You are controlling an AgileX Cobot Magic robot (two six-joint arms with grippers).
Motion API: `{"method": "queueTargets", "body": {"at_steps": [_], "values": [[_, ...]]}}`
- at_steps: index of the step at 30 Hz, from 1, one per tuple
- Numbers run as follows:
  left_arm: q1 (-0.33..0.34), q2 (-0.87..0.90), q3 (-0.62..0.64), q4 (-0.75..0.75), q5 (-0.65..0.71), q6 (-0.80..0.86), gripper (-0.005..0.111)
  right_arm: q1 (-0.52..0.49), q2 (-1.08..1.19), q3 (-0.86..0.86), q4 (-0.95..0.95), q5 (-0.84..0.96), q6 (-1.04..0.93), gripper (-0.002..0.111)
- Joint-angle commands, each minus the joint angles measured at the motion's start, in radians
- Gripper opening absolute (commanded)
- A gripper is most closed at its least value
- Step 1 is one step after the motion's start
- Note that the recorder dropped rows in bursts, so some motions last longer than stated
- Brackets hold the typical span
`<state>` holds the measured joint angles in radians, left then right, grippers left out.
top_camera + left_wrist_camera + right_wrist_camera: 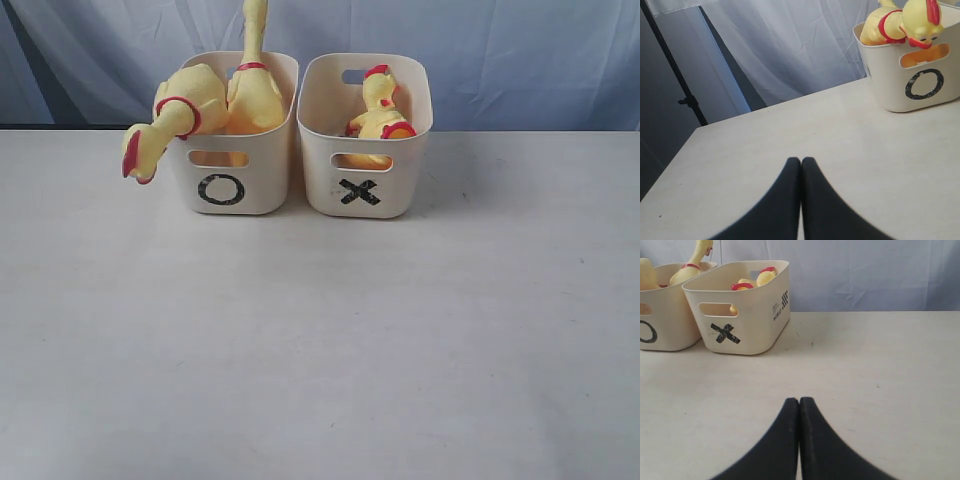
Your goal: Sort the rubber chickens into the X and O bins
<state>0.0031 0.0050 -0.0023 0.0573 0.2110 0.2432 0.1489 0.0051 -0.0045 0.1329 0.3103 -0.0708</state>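
Two cream bins stand side by side at the table's back. The O bin (232, 185) holds two rubber chickens: one (165, 125) droops head-down over its left rim, the other (255, 85) stands with its neck straight up. In the X bin (365, 185) lie yellow chicken bodies (380, 115) with red rings; how many, I cannot tell. My left gripper (801, 160) is shut and empty over bare table, well short of the O bin (920, 85). My right gripper (799, 400) is likewise shut and empty, apart from the X bin (740, 325).
A pale blue-white curtain (500, 50) hangs behind the table. A dark stand pole (675, 75) rises at the far left, past the table's edge. The white table (320, 350) stretches in front of the bins.
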Motion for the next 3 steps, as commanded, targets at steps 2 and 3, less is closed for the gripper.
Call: {"method": "queueTargets", "body": {"at_steps": [2,3], "values": [[0.004,-0.005,0.002,0.004,-0.003,0.001,0.000,0.004,-0.005,0.004,-0.001,-0.006,-0.004,-0.001],[0.004,-0.005,0.002,0.004,-0.003,0.001,0.000,0.004,-0.005,0.004,-0.001,-0.006,-0.004,-0.001]]}}
